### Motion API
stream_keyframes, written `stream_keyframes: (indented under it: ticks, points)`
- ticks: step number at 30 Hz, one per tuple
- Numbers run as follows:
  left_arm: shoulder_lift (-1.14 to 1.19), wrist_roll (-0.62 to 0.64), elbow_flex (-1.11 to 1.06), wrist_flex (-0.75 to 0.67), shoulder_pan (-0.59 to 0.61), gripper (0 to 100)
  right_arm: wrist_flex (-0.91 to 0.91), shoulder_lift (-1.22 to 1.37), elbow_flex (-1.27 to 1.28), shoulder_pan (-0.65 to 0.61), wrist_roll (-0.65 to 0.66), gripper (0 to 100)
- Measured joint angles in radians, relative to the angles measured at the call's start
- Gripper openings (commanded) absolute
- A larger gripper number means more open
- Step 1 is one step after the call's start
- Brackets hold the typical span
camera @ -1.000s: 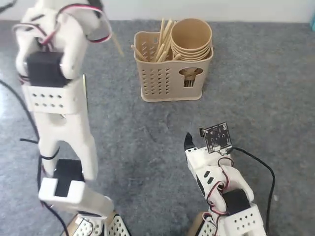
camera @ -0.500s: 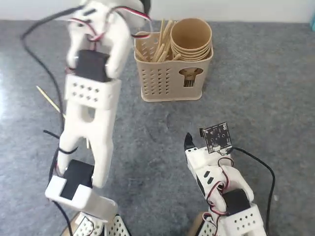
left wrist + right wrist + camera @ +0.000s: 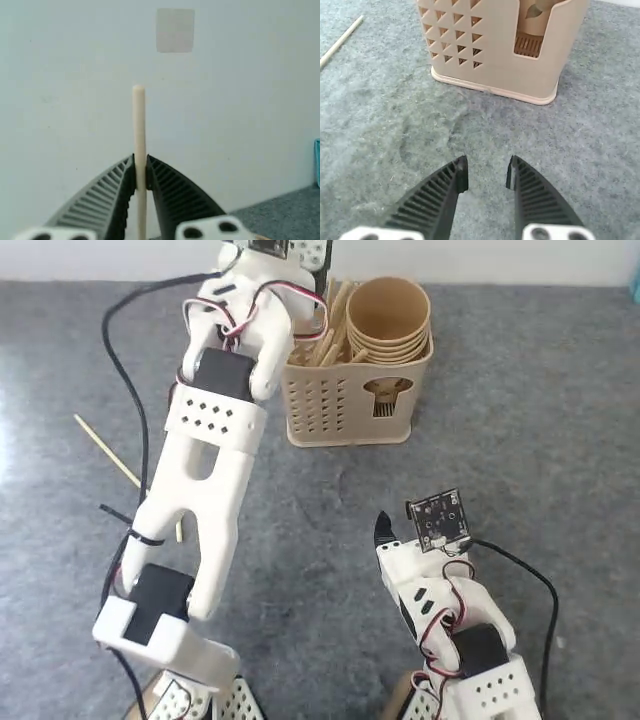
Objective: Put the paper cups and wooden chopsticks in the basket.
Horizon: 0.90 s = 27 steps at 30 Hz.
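You had the left pincer clamped on an upright wooden chopstick, apparently to drop it into the basket below beside the stacked paper cups, while the right pincer sat part-open and empty, facing that basket.

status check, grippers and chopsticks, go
Left gripper shut on a chopstick, up by the basket. Right gripper open, low over the mat. Cups stacked in basket; two loose chopsticks on the mat.
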State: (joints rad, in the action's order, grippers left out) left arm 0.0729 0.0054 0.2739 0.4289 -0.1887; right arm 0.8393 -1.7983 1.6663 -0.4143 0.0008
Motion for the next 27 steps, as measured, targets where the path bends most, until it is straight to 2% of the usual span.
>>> stream_keyframes:
  ticks: [3,5,11,16,21,27]
  points:
    - [0.000,0.051,-0.015,0.003,0.034,27,0.000,0.000,0.000,0.000,0.002,13.9]
    - [0.000,0.114,-0.015,0.032,0.066,30,0.003,0.000,0.000,0.000,0.002,13.9]
    - [-0.126,0.178,-0.017,0.195,0.155,30,0.003,0.000,0.000,0.000,0.002,13.9]
    - [-0.299,0.184,-0.017,0.425,0.259,30,0.003,0.000,0.000,0.000,0.002,13.9]
    - [-0.407,0.252,-0.015,0.651,0.433,30,0.003,0.000,0.000,0.000,0.002,14.0]
    - [-0.381,0.310,-0.015,0.833,0.689,30,0.003,0.000,0.000,0.000,0.002,14.0]
